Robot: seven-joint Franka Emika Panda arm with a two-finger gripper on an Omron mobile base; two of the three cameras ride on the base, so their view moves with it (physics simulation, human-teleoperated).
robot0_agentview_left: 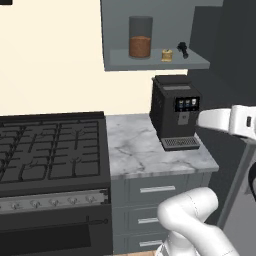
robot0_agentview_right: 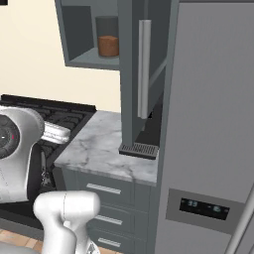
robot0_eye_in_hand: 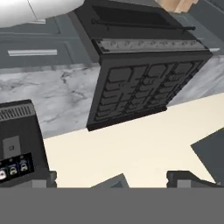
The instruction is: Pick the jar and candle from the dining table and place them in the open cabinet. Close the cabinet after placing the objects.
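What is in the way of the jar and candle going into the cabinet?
Nothing. The jar and the candle already stand apart on the shelf of the cabinet, with a small dark object next to the candle. The cabinet door is not yet closed.

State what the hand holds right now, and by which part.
Nothing. The hand is open and empty; the jar and candle sit in the cabinet.

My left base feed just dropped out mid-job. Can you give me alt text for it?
The jar and candle stand on the shelf of the open cabinet, beside a small dark object. Below, a black coffee machine sits on a marble counter right of a black stove. The white arm reaches in from the right.
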